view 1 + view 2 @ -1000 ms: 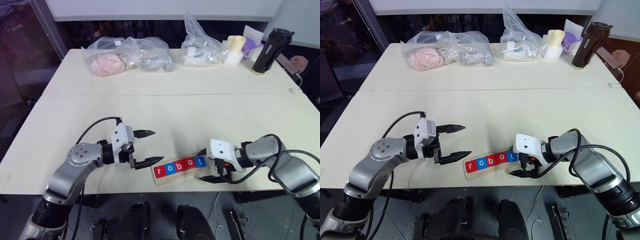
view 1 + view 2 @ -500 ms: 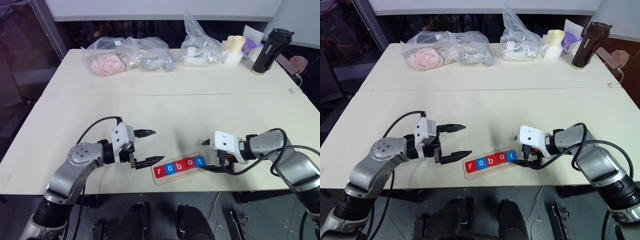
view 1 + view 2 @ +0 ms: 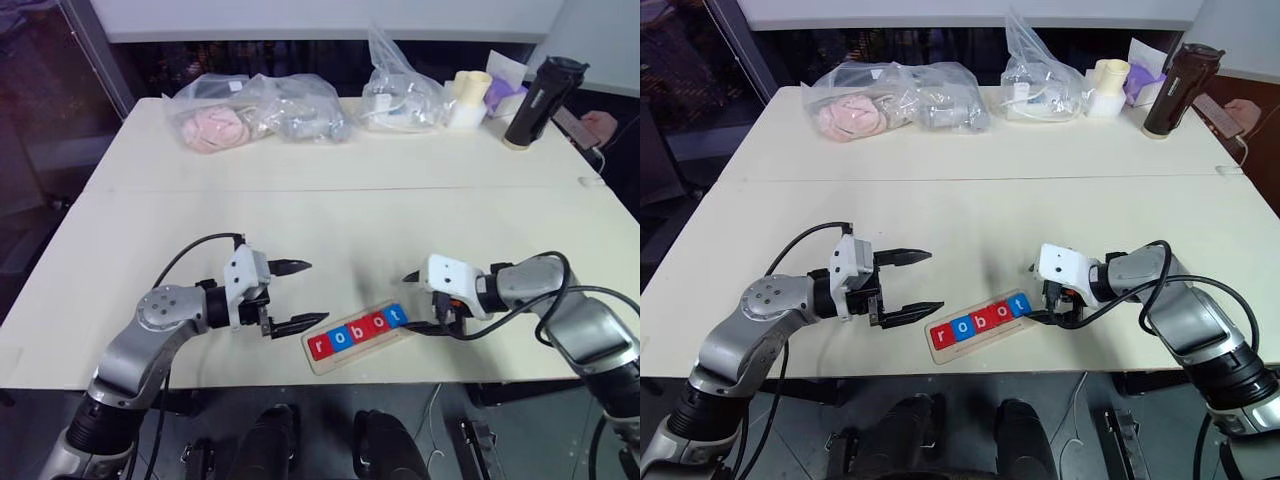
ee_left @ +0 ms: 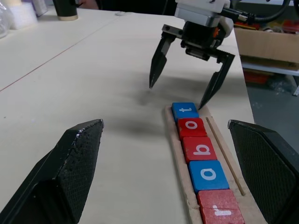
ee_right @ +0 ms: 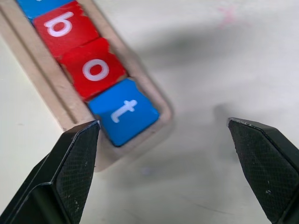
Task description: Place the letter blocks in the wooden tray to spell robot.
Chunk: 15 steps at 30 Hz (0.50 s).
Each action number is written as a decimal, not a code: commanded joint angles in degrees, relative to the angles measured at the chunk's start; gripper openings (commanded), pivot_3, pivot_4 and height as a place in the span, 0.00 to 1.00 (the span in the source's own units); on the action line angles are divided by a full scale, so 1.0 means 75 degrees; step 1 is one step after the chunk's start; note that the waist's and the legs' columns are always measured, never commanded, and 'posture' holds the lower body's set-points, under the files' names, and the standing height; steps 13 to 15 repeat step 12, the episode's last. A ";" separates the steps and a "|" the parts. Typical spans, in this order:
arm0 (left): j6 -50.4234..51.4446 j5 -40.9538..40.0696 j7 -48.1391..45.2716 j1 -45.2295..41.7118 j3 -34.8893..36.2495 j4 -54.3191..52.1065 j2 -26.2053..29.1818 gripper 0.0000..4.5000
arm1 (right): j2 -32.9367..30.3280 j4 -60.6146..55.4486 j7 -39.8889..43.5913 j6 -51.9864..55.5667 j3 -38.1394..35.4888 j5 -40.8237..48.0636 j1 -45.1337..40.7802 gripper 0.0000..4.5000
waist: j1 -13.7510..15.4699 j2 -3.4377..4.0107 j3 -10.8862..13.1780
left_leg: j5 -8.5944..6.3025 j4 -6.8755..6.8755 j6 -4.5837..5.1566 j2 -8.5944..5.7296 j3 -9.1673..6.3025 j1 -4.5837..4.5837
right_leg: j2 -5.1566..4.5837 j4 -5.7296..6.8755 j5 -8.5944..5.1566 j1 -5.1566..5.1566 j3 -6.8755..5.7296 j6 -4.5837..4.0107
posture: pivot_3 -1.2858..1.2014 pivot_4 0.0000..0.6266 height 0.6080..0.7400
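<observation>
Right tool (image 3: 420, 303) hovers wide above pale table (image 3: 350, 215) near tray (image 3: 358, 336).

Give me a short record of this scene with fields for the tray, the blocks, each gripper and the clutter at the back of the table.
wooden tray: lies slantwise near the table's front edge, between the two grippers
letter blocks: five in the tray, in a row, reading r o b o t; colours red, blue, red, red, blue
left gripper: open, empty, beside the tray's r end
right gripper: open, empty, at the tray's t end
task state: word looks complete
back of table: plastic bags, dark bottle
</observation>
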 commanded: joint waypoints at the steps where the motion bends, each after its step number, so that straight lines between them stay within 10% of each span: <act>1: 0.0150 -0.0258 0.0070 0.0028 0.0242 -0.0343 0.0104 1.00 | -0.0405 -0.0654 0.0139 0.0250 -0.0770 0.0408 0.0264 0.99 | 0.0001 0.0000 0.0000 | 0.0000 0.0000 0.0000 0.0000 0.0000 0.0000 | 0.0000 -0.0001 0.0000 0.0000 0.0000 0.0000 | 0.52 0.24 0.98; 15: 0.0558 -0.0458 0.0120 0.0095 0.0270 -0.0432 0.0354 1.00 | -0.0652 -0.1982 -0.0434 0.1264 -0.2046 0.1044 0.1343 0.99 | -0.0019 0.0000 -0.0001 | -0.0010 -0.0001 -0.0017 0.0001 -0.0001 0.0001 | -0.0002 0.0002 -0.0001 -0.0001 0.0001 -0.0001 | 0.52 0.24 0.98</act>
